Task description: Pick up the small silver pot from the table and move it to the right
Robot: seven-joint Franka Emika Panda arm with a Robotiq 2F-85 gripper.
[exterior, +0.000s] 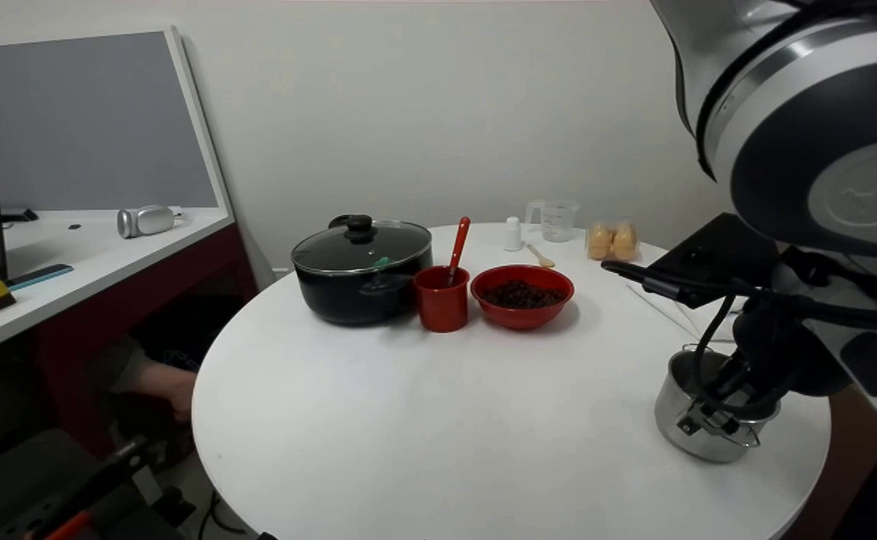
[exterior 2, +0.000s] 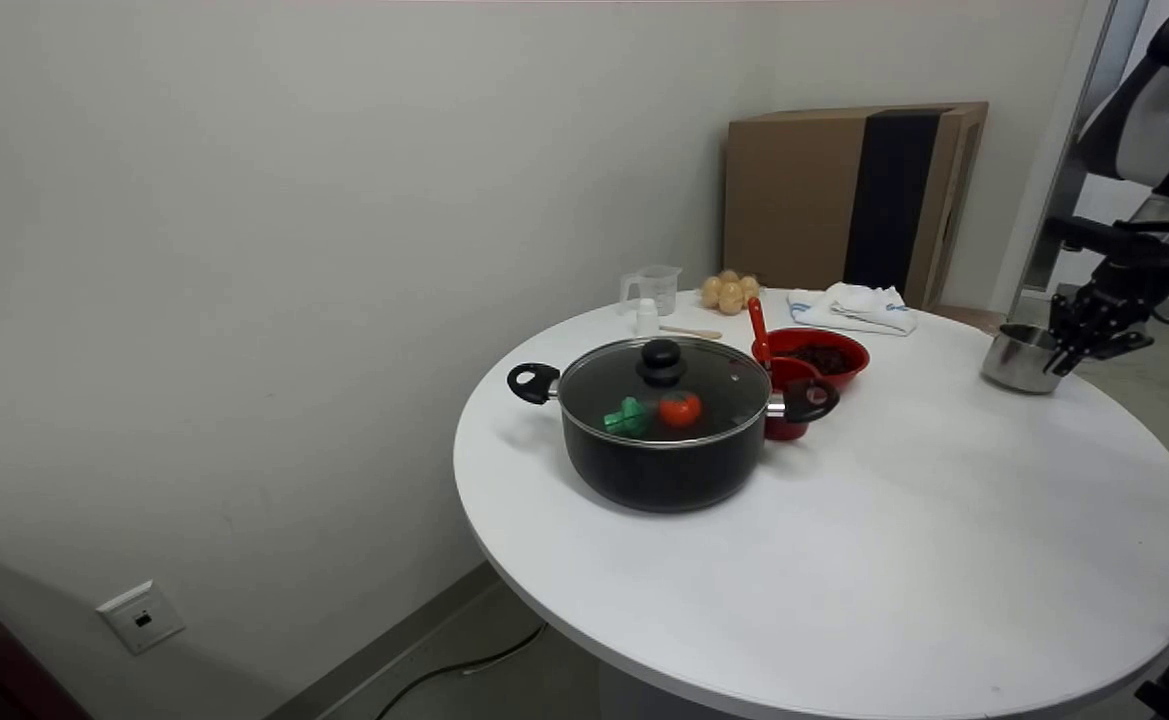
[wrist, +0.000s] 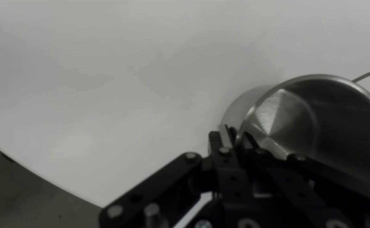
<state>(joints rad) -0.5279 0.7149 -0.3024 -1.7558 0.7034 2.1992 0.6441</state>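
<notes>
Sm. silver pot (exterior: pixel 672 411) is seen at approx. 3 o'clock on table (exterior: pixel 438 435) in an exterior view, near edge. Its rim is pinched by gripper (wrist: pixel 236 139) at approx. 9 o'clock in wrist view, one jaw inside, one outside. Contact betw. pot base & table can be seen. In same ext. view, blk lidded pot (exterior: pixel 355 296) is noted approx. 10 o'clock, red cup (exterior: pixel 442 309) 11, red bowl (exterior: pixel 522 318) 12.

A black casserole (exterior 2: pixel 664 478) wears its glass lid (exterior 2: pixel 599 382), a tomato (exterior 2: pixel 679 409) showing through. A red cup (exterior: pixel 442 307) holding a red-handled utensil (exterior: pixel 459 251) stands between casserole and red bowl (exterior: pixel 522 321) of dark pieces (exterior: pixel 521 295). Farther back: white bottle (exterior: pixel 512 236), wooden spoon (exterior: pixel 544 259), measuring jug (exterior: pixel 558 223), brown eggs (exterior: pixel 612 241), folded towel (exterior 2: pixel 849 310), cardboard box (exterior 2: pixel 794 200).
</notes>
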